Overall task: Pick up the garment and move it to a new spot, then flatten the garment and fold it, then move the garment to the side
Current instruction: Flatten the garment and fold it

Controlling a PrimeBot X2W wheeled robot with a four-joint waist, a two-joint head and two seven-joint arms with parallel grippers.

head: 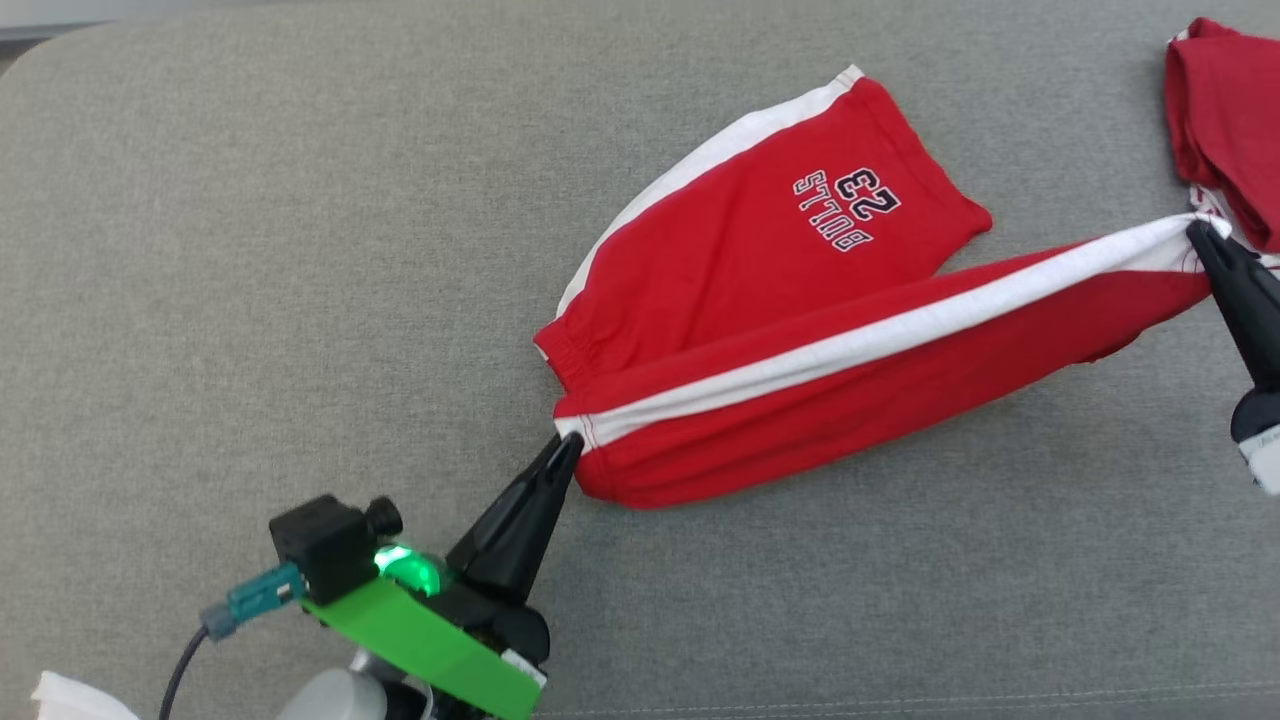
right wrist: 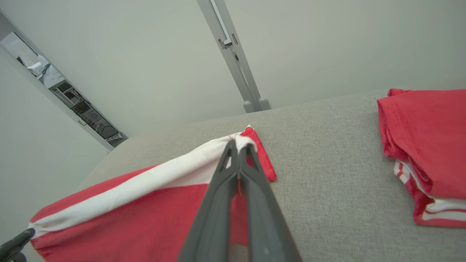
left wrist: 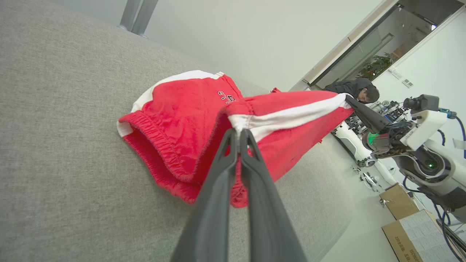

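The red shorts (head: 760, 330) read "BULLS 23" (head: 845, 208) on the leg lying flat on the grey bench (head: 250, 250). The other leg hangs taut. The left gripper (head: 568, 445) pinches its white stripe at the waistband, and the right gripper (head: 1197, 232) pinches it at the hem, just beside a folded red garment (head: 1225, 110).

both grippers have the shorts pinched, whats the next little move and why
Probably carry both grippers together away from the robot, laying the held leg of the shorts over the printed leg. The left gripper pinches the waistband corner, the right gripper the hem, so that striped leg is taut, while the printed leg lies flat on the grey surface.
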